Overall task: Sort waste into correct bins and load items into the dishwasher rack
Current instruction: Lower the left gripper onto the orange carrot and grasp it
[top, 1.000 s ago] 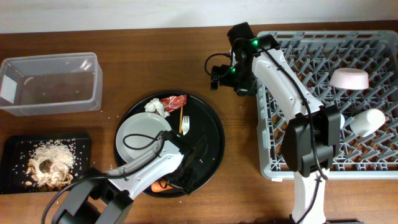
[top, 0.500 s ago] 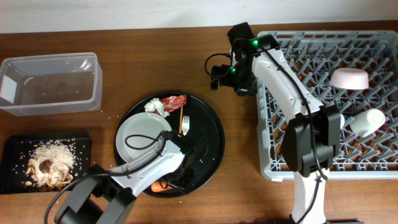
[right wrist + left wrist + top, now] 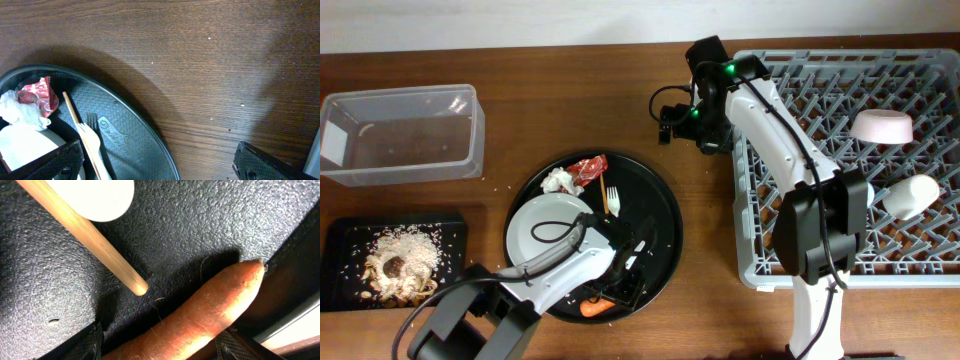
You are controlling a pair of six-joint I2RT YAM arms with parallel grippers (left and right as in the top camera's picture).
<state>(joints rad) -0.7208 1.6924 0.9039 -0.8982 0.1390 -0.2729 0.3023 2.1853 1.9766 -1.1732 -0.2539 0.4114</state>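
My left gripper is low over the near rim of the round black tray. It is open, with the orange carrot lying slantwise between its fingers; the carrot touches the right finger. The thin wooden stick ends just beside it. The white plate, white fork, red wrapper and white paper lie on the tray. My right gripper is open and empty by the grey rack, which holds a white bowl and a white cup. The blue cup is out of view.
The clear tub stands at the far left. The shallow black tray with beige crumbs and a dark lump is at the near left. The right wrist view shows the round tray's rim, fork and wrapper over bare wood.
My left gripper has moved right. The carrot has shifted right with it, and the wrapper, paper and fork have swung left. The right arm has not moved.
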